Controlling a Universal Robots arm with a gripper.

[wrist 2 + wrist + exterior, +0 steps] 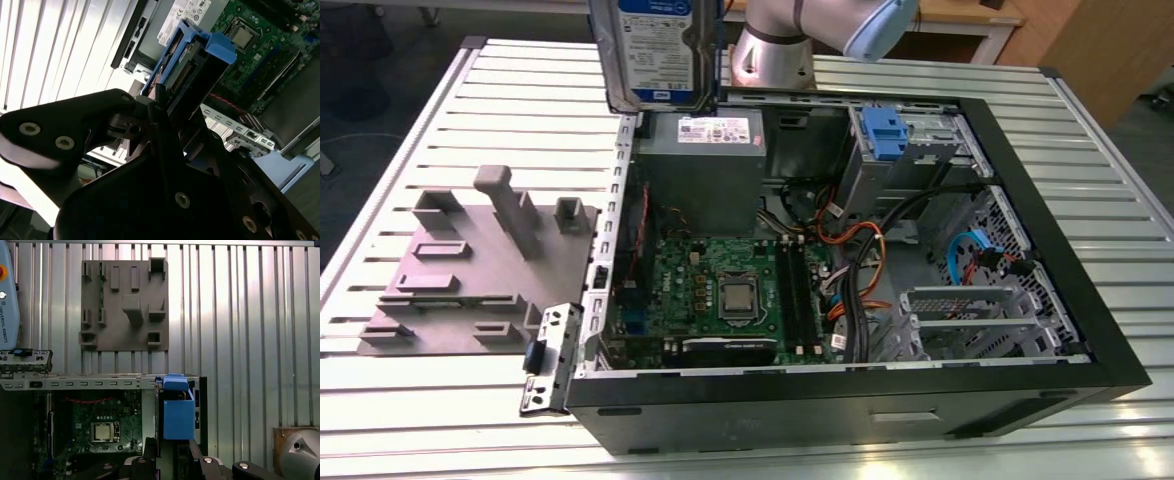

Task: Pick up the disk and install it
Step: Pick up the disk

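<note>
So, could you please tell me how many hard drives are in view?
1: the disk, held in the gripper above the open computer case's edge; others may be hidden in its bays.

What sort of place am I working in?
Likely a lab or workshop bench for computer assembly: an open computer case sits on a slatted metal table, a grey fixture plate lies beside it, and the claw holds the disk.

Metal disk (654, 50) with blue plastic rails (220, 47); ribbed metal table (1067, 110).
</note>
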